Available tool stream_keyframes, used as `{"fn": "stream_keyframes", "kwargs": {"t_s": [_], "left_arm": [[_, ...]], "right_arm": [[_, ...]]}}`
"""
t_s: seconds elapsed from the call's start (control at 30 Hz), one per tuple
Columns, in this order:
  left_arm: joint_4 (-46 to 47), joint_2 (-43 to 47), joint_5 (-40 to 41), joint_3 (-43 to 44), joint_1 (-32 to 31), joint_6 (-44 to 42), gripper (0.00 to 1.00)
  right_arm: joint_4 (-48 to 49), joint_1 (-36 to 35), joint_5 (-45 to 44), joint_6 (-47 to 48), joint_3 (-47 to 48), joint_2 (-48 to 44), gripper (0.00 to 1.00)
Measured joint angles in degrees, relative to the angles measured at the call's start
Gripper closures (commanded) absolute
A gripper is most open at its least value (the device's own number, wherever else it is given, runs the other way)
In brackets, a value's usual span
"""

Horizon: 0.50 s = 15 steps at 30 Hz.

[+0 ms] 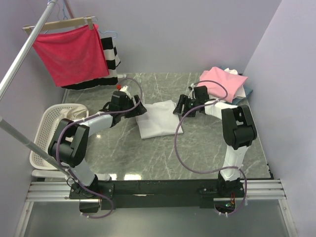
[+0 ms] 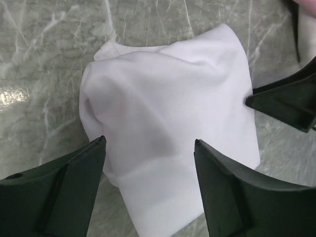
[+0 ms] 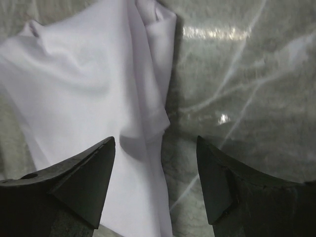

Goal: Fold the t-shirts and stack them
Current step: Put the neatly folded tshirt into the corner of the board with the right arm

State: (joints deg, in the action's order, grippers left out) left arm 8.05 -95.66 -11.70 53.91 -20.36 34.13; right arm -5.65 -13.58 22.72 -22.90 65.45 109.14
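Centre of frame: white folded cloth t-shirt [image 1: 159,118] flat on grey marbled table [image 1: 148,158]. Left gripper [image 2: 149,145] and right gripper [image 3: 155,143] flank it, both with jaws spread and gripping nothing. Judged: fold complete, stacking pending. The next move needs a grasp on both shirt edges and a carry to the pink-topped pile of shirts [image 1: 223,83], upper right.

Ahead of my fingers [image 2: 59,192], matt black plastic: white t-shirt [image 2: 168,123], soft smooth cloth, gently creased. Beneath them: worktop [image 2: 44,59], grey-green marble-look surface with pale veins, polished and glossy, catching glints of light.
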Motion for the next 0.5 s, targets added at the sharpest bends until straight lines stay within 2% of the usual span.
{"fn": "stream_keyframes", "kwargs": {"t_s": [0.27, 0.5], "left_arm": [[0.0, -3.0, 5.0, -0.3, -2.5, 2.6, 0.22], [1.3, -4.4, 7.0, -3.5, -2.5, 4.5, 0.22]], "right_arm": [[-0.1, 1.7, 13.6, 0.2, 7.1, 7.1, 0.22], [-0.9, 1.4, 17.3, 0.6, 6.6, 7.4, 0.22]]}}
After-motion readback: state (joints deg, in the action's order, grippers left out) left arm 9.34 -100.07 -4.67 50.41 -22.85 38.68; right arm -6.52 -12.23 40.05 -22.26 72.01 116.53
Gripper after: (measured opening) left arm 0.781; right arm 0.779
